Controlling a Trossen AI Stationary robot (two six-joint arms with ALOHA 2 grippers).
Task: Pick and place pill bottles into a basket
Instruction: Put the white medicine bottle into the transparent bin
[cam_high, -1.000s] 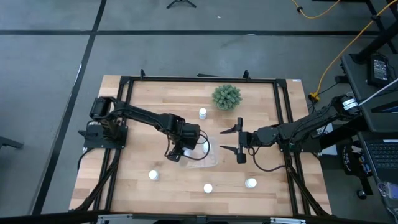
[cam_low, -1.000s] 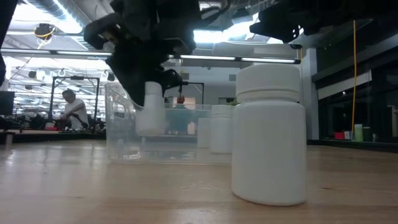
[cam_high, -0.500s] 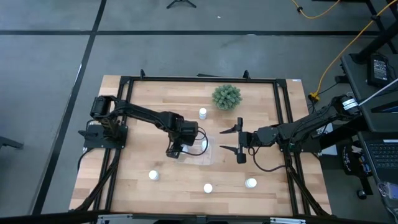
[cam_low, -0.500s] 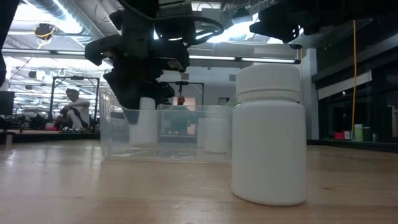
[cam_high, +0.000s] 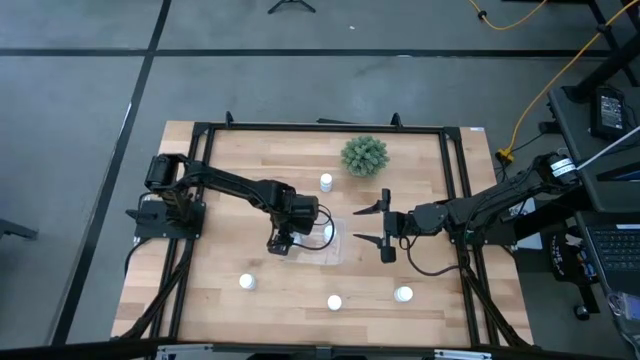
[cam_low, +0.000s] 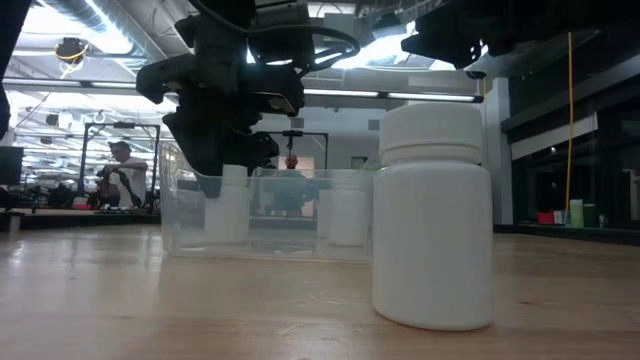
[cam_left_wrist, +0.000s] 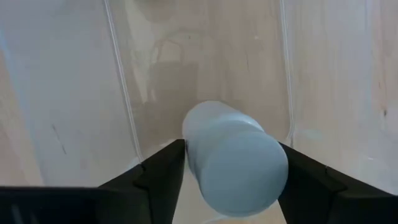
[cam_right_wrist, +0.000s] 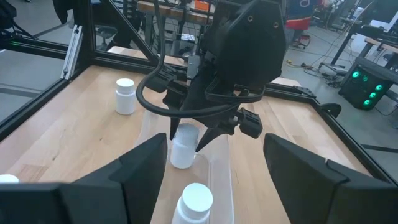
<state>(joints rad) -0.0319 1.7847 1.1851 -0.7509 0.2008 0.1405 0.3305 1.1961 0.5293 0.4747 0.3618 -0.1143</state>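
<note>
The basket (cam_high: 338, 252) is a clear shallow bin at the table's middle. My left gripper (cam_high: 281, 243) points down into its left end, open, with its fingers close on either side of an upright white pill bottle (cam_left_wrist: 233, 162). That bottle (cam_low: 228, 205) stands on the basket's floor. A second bottle (cam_right_wrist: 196, 202) stands in the basket nearer my right gripper (cam_high: 385, 232), which hangs open and level just right of the basket, holding nothing. More bottles stand on the table at the far middle (cam_high: 326, 181), the near left (cam_high: 246, 282), the near middle (cam_high: 335, 302) and the near right (cam_high: 403, 294). My left gripper comes at the bottle from above, one finger (cam_left_wrist: 163, 171) on each side of its body near the cap. The bottle stands on the basket's floor. I cannot tell whether the fingers touch its sides.
A green spiky plant (cam_high: 364, 155) stands at the far middle of the table. A black frame (cam_high: 300, 128) runs around the tabletop. In the low view the near-middle bottle (cam_low: 433, 215) fills the foreground. A person (cam_low: 118, 180) sits in the room behind.
My left gripper has come down and a little toward the table's left edge, carrying the bottle into the basket. The bottle was upright a little above the basket's floor; it is still upright. It has since been set on the basket's floor as the gripper came down.
</note>
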